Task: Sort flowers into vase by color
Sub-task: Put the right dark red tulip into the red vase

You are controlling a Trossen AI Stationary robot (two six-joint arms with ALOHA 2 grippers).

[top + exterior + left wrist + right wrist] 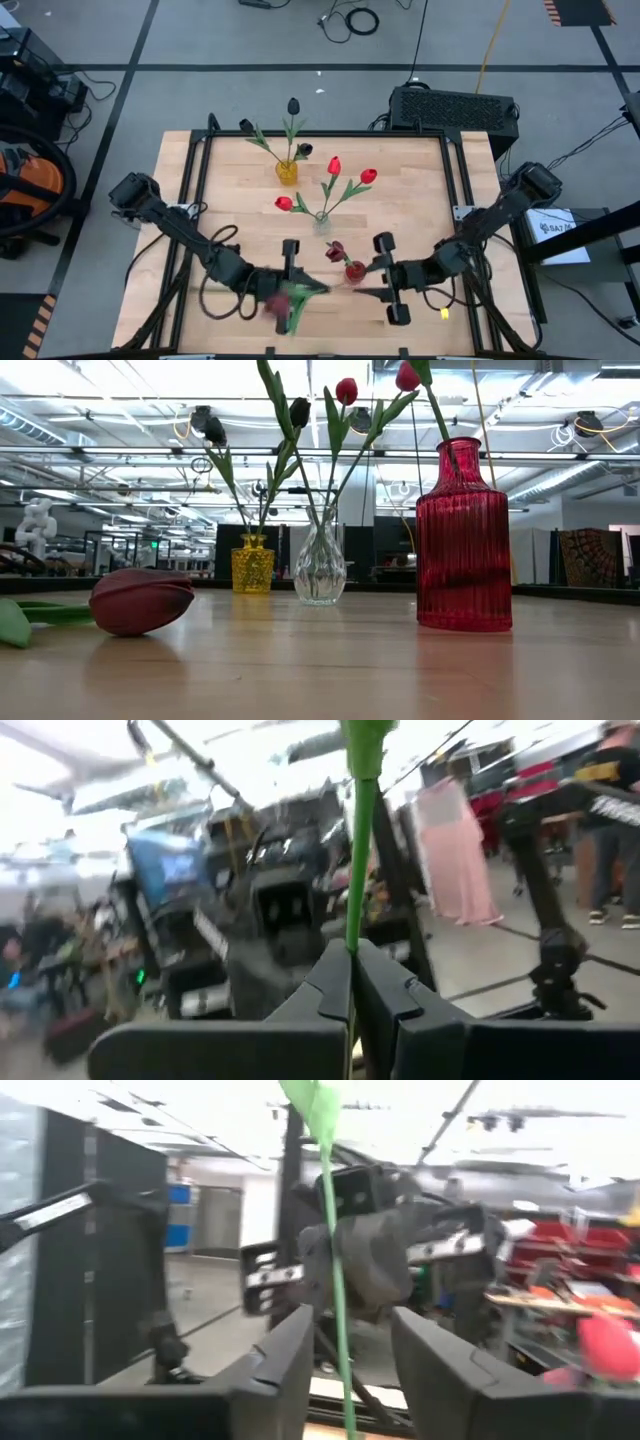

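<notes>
The left end effector (352, 982) is clamped on a maroon tulip's (140, 600) green stem, its head up in the air. The right end effector (350, 1350) stands open around that stem — a handover, I'd judge. Next it must close before the red vase (463, 535) gets the flower.

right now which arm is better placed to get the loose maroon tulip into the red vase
Right. The left gripper is already shut on the maroon tulip's stem, with the head up in the air above it. The right gripper is open around that same stem, near the red vase, so it can take the flower over.
</notes>
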